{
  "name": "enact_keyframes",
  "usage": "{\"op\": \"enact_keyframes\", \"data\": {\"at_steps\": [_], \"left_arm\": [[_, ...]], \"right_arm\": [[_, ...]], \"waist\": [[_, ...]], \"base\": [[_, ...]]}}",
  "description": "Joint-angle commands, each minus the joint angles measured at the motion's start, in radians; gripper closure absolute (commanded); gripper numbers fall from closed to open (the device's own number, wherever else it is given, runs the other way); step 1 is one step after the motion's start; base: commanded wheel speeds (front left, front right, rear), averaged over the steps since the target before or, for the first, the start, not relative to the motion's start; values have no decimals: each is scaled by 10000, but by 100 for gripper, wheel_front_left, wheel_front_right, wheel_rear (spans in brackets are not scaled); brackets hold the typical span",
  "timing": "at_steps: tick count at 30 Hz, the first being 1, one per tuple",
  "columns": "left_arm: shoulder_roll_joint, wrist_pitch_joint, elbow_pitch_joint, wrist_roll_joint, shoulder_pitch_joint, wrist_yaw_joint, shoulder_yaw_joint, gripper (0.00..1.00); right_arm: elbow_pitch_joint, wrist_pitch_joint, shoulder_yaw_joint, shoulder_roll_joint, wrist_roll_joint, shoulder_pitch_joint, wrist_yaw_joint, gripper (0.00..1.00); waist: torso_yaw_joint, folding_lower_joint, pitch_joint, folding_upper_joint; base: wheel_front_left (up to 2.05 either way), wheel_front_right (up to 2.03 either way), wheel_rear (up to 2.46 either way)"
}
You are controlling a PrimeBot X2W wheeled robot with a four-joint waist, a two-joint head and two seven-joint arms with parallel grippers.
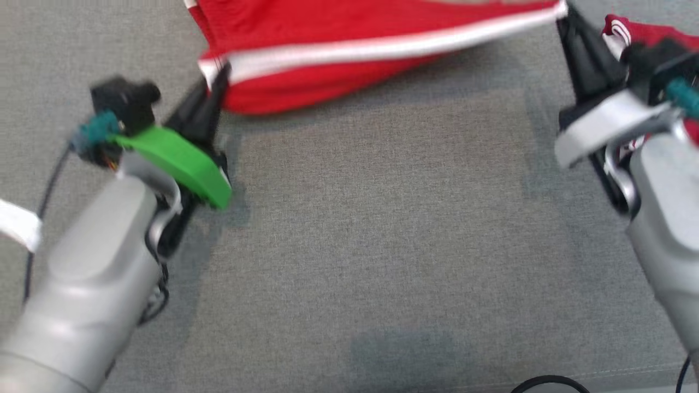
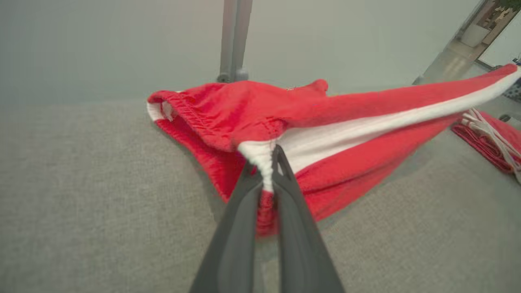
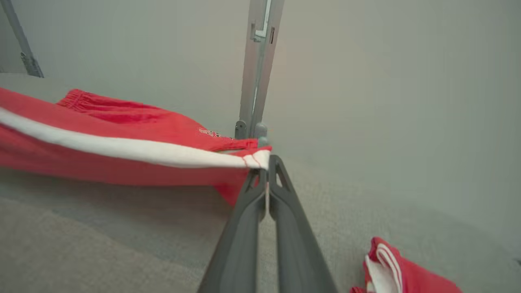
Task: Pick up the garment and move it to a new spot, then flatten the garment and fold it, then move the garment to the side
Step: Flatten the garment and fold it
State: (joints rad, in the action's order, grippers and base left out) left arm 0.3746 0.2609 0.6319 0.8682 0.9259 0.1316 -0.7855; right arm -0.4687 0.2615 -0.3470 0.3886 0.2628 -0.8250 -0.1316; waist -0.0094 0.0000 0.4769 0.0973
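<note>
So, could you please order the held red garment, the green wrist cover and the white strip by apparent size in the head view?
1. red garment, partly cropped.
2. green wrist cover, nearer the camera, so flattered.
3. white strip, also cropped.

- The garment (image 1: 327,22) is red knit cloth with a broad white stripe down its side (a gathered elastic waistband shows in the left wrist view).
- It is spread out lengthwise between the two hands. One end of the stripe is pinched in the tips of the left gripper (image 1: 218,76), the other in the tips of the right gripper (image 1: 565,16).
- The striped edge runs taut from one gripper to the other, lifted off the grey surface (image 1: 382,218).
- Beyond the left gripper, the red cloth sags and lies bunched.
</note>
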Motion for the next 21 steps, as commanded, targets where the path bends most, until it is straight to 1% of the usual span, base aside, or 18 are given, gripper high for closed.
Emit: {"op": "enact_keyframes", "data": {"at_steps": [1, 4, 5, 7, 9, 12, 16, 21], "left_arm": [[-1, 40, -24, 203, -745, -16, -169, 100], [-208, 42, -92, 779, -2407, -16, -549, 100], [-269, 44, -191, 905, -2808, -16, -430, 100], [-357, 14, -272, 996, -3723, -16, -541, 100], [-512, 15, -392, 1033, -4496, -16, -273, 100], [-669, 11, -555, 630, -5436, -16, -378, 100], [-681, 13, -612, 295, -6447, -17, -226, 100], [-734, 17, -761, 179, -7595, -17, 385, 100]], "right_arm": [[-146, 18, 105, -28, 183, 739, 21, 100], [-445, 19, 164, -186, 325, 2139, 21, 100], [-536, 18, 203, -207, 312, 2570, 21, 100], [-637, 18, 365, -407, 378, 3328, 21, 100], [-686, 18, 441, -525, 319, 3991, 21, 100], [-726, 18, 466, -636, 253, 4924, 21, 100], [-789, 19, 347, -789, 173, 6031, 21, 100], [-728, 19, 394, -940, 110, 7151, 21, 100]], "waist": [[56, 0, -527, 2], [36, 0, -843, 2], [49, 0, -956, 2], [79, 0, -1172, 2], [134, 0, -1445, 2], [250, 0, -1958, 2], [289, 0, -2675, 2], [217, 0, -3449, 2]], "base": [[0, 0, 0], [0, 0, 0], [0, 0, 0], [0, 0, 0], [0, 0, 0], [0, 0, 0], [0, 0, 0], [0, 0, 0]]}}
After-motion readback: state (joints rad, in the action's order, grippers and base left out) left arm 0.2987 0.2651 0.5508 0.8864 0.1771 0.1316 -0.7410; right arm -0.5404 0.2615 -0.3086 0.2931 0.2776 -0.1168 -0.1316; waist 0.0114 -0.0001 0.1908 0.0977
